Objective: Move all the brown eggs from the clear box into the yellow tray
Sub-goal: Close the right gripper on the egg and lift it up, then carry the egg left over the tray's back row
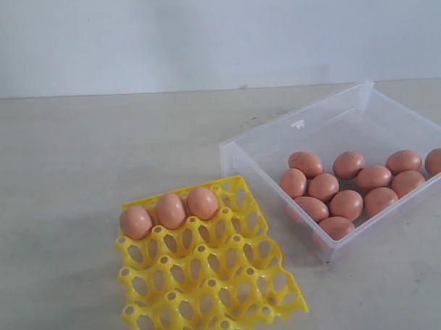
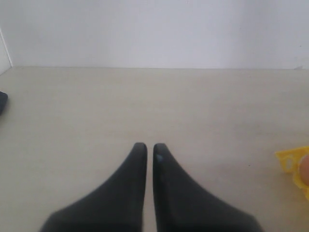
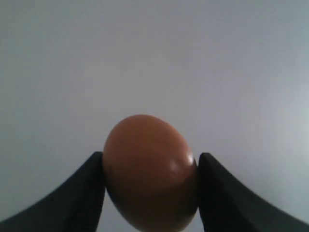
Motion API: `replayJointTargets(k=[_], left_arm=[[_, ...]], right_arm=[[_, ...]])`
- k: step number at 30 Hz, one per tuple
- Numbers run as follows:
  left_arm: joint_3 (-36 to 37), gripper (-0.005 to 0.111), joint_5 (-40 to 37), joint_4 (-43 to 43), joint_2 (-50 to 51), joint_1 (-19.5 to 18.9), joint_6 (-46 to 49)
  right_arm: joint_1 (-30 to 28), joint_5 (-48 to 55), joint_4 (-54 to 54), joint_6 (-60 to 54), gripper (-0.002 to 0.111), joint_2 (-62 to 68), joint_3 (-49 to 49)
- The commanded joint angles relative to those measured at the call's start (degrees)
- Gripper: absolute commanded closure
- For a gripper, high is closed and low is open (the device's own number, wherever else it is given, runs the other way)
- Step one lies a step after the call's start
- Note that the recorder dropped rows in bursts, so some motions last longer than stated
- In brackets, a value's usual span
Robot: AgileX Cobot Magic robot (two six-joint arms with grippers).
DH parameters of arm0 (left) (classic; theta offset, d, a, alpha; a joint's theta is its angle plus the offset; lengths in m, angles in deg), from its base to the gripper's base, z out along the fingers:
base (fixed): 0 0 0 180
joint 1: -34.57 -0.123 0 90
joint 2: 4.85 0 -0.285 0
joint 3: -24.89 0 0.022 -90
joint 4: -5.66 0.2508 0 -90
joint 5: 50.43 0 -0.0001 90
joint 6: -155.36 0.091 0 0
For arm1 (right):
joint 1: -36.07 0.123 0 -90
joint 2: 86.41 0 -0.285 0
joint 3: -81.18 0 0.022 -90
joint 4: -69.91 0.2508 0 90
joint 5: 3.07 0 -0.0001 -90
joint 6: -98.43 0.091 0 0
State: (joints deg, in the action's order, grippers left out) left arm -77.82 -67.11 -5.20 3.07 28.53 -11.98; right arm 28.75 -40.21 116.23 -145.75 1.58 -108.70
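Observation:
The yellow tray point(image 1: 210, 281) lies at the front left of the table, with three brown eggs point(image 1: 170, 210) in its far row. Several more brown eggs point(image 1: 346, 204) lie in the clear box point(image 1: 263, 145) to its right. Neither arm shows in the exterior view. My right gripper point(image 3: 150, 166) is shut on a brown egg point(image 3: 149, 171), held between both black fingers in front of a plain pale wall. My left gripper point(image 2: 149, 147) hangs shut and empty over bare table. A corner of the yellow tray point(image 2: 294, 166) shows at the edge of the left wrist view.
A pale wall runs behind the table point(image 1: 75, 163). A dark object point(image 2: 2, 102) sits at the edge of the left wrist view.

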Motion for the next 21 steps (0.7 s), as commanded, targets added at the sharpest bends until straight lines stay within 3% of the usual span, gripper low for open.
replayJointTargets(k=[1,3,4,5,6,7,8,9,10,13,17,21], left_arm=[[-0.1,0.103,0.4,-0.3,-0.1,-0.2,0.4],[-0.1,0.103,0.4,-0.3,-0.1,-0.2,0.4],[-0.1,0.103,0.4,-0.3,-0.1,-0.2,0.4],[-0.1,0.103,0.4,-0.3,-0.1,-0.2,0.4],[-0.1,0.103,0.4,-0.3,-0.1,-0.2,0.4],[-0.1,0.103,0.4,-0.3,-0.1,-0.2,0.4],[-0.1,0.103,0.4,-0.3,-0.1,-0.2,0.4],[-0.1,0.103,0.4,-0.3,-0.1,-0.2,0.4],[-0.1,0.103,0.4,-0.3,-0.1,-0.2,0.4],[-0.1,0.103,0.4,-0.3,-0.1,-0.2,0.4],[-0.1,0.103,0.4,-0.3,-0.1,-0.2,0.4],[-0.1,0.103,0.4,-0.3,-0.1,-0.2,0.4]], right_arm=[[-0.1,10.1,-17.4,33.3,0.108,0.2,-5.1],[-0.1,12.8,-22.8,48.6,0.108,0.5,-7.1],[-0.1,16.2,-28.4,62.8,0.108,0.5,-8.0],[-0.1,17.9,-31.7,67.9,0.108,0.5,-8.0],[-0.1,21.3,-42.2,79.0,0.108,0.5,-8.0],[-0.1,22.2,-46.8,82.8,0.108,0.5,-8.0],[-0.1,22.9,-59.4,89.2,0.108,0.5,-7.6],[-0.1,22.9,-65.2,89.7,0.108,0.5,-7.6],[-0.1,24.2,-81.1,89.5,0.108,0.5,-7.6],[-0.1,23.6,-99.6,89.6,0.108,0.5,-7.6],[-0.1,19.4,-102.3,85.3,0.108,0.5,-7.6],[-0.1,15.1,-96.7,86.0,0.108,0.5,-7.7]])
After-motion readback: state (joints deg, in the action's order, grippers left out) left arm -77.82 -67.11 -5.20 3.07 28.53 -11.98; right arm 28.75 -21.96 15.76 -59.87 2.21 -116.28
